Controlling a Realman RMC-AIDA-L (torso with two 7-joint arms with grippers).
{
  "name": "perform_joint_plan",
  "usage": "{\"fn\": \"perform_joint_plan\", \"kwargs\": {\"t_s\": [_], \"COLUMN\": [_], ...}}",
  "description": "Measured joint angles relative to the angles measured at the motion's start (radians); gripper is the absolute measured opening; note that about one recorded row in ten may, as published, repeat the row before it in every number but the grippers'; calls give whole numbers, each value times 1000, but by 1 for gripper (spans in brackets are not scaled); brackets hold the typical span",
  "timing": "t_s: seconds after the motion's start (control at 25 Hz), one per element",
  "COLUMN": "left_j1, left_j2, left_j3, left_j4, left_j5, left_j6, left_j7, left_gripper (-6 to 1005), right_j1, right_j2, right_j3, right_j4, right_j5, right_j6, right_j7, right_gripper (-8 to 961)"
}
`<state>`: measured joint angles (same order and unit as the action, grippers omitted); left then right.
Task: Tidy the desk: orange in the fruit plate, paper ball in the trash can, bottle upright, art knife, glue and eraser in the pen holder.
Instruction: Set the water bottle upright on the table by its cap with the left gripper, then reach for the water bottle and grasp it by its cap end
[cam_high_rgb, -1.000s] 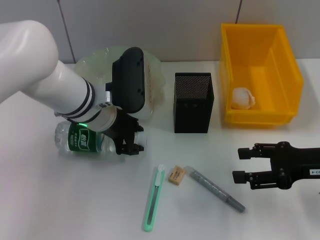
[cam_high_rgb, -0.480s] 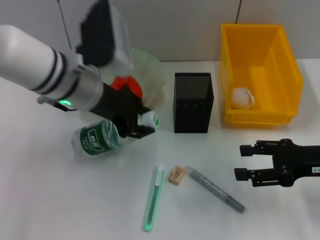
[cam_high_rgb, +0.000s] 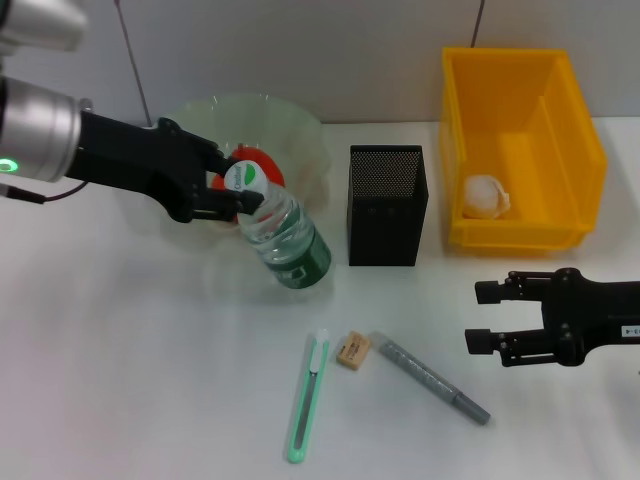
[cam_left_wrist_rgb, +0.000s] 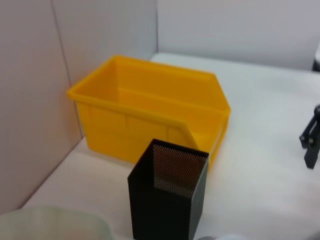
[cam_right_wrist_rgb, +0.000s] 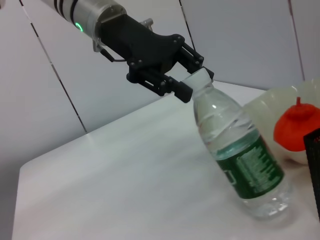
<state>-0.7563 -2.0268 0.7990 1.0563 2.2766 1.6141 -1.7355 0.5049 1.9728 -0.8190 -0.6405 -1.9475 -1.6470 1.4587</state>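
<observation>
Yellow trash can (cam_high_rgb: 575, 150) at far right, paper ball (cam_high_rgb: 486, 196) inside. Fruit plate (cam_high_rgb: 290, 125) at back left, orange (cam_high_rgb: 258, 160) in it. Bottle (cam_high_rgb: 285, 236) tilted, base on table, cap clamped in left gripper (cam_high_rgb: 238, 195). Pen holder (cam_high_rgb: 387, 204) upright beside bottle. Right gripper (cam_high_rgb: 482, 315) low at right, jaws apart, holding nothing. Glue (cam_high_rgb: 433, 378), art knife (cam_high_rgb: 308, 395), eraser (cam_high_rgb: 353, 350) flat on table, front centre.
</observation>
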Motion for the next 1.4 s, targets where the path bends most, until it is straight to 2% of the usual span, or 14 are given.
{"fn": "perform_joint_plan", "kwargs": {"t_s": [0.12,0.2,0.32,0.52,0.68,0.96,1.04,1.08,1.16,1.2,1.28,1.4], "left_j1": [17,48,64,90,99,93,92,93,94,96,97,98], "left_j2": [13,34,38,33,30,29,24,8,2,-11,-16,-32], "left_j3": [-19,-25,-27,-29,-39,-40,-41,-41,-41,-39,-38,-33], "left_j4": [-23,-49,-55,-57,-63,-136,-155,-161,-161,-162,-162,-172], "left_j5": [-40,-114,-141,-164,-192,-219,-226,-232,-234,-235,-236,-237], "left_j6": [3,1,-1,-8,-12,-12,-11,-16,-23,-43,-53,-108], "left_j7": [6,9,11,20,22,40,63,90,99,115,119,144], "left_gripper": [383,377,368,354,180,114,162,187,235,303,438,521], "right_j1": [3,6,7,8,6,2,1,1,0,0,0,0], "right_j2": [1,1,1,1,1,-1,-1,-1,-2,-2,-2,-3], "right_j3": [0,0,0,0,0,0,0,0,0,0,0,0], "right_j4": [-1,-1,-1,-1,-1,1,2,3,3,2,1,1], "right_j5": [0,1,1,1,1,-4,-5,-5,-5,-5,-5,-5], "right_j6": [-2,-2,-2,-4,-8,-7,-6,-6,-6,-7,-7,-8], "right_j7": [-1,-2,-2,-4,-4,-5,-5,-5,-5,-4,-4,-1], "right_gripper": [788,788,788,788,788,788,788,788,788,788,788,788]}}
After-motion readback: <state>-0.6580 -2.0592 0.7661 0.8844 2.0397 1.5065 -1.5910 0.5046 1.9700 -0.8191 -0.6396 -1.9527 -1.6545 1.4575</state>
